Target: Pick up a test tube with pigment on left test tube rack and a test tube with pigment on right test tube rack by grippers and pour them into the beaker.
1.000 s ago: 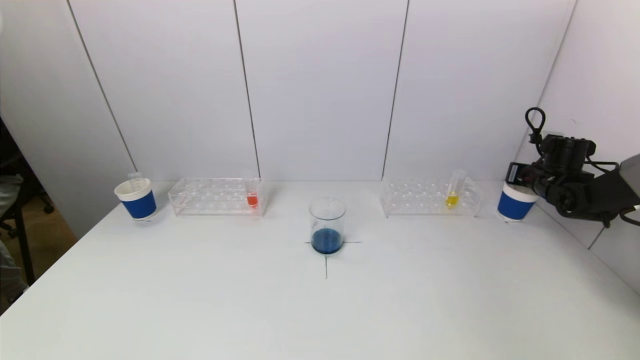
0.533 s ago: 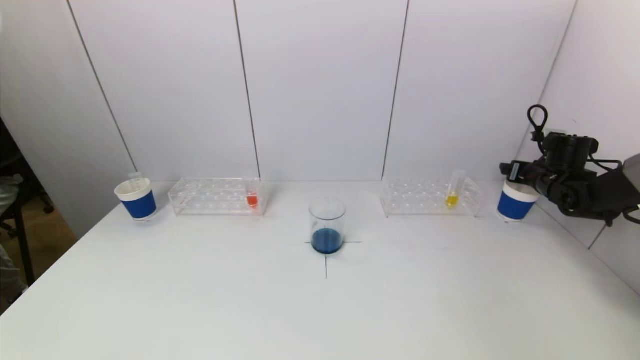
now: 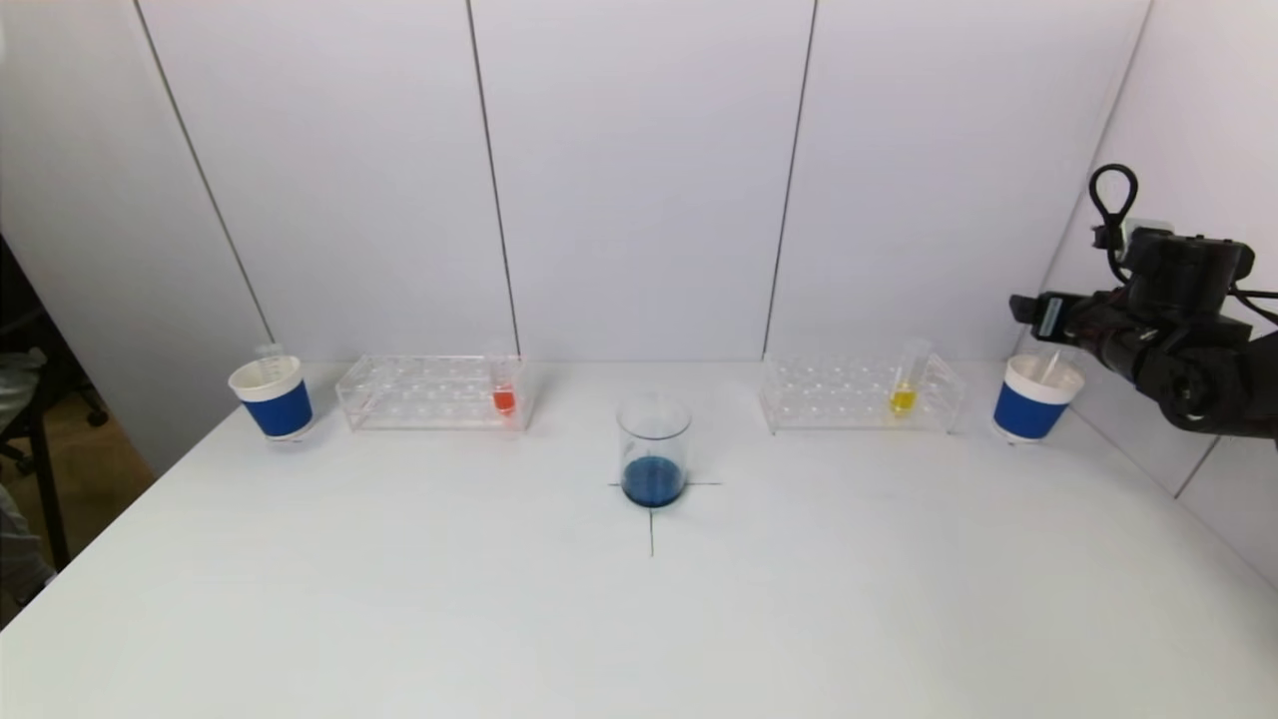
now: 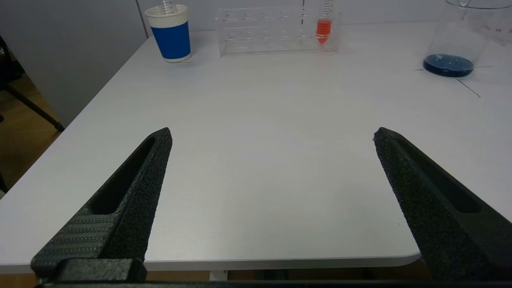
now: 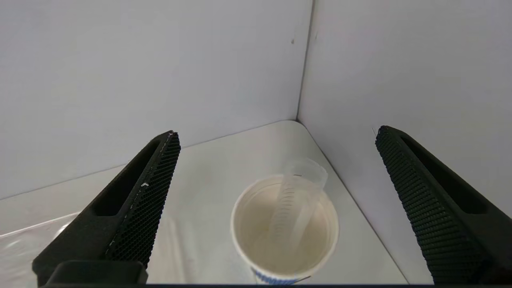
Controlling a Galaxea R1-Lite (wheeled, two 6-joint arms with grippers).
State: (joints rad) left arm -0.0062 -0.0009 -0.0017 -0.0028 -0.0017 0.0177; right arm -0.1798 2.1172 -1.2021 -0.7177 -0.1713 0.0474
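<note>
While right gripper [image 5: 276, 134] gapes, empty test tube [image 5: 298, 196] leans in cup [image 5: 256, 224] below.

Matt white table [image 3: 399, 599] — clear glassy beaker [image 3: 654, 429] — paper-looking cup [image 5: 285, 232].

Head view: from high up, looking forward and down over the whole worktop [image 3: 639, 619]. Left wrist view: low by the near edge, facing the left rack, shared with the head view. Right wrist view: close above the right cup [image 5: 285, 228].
</note>
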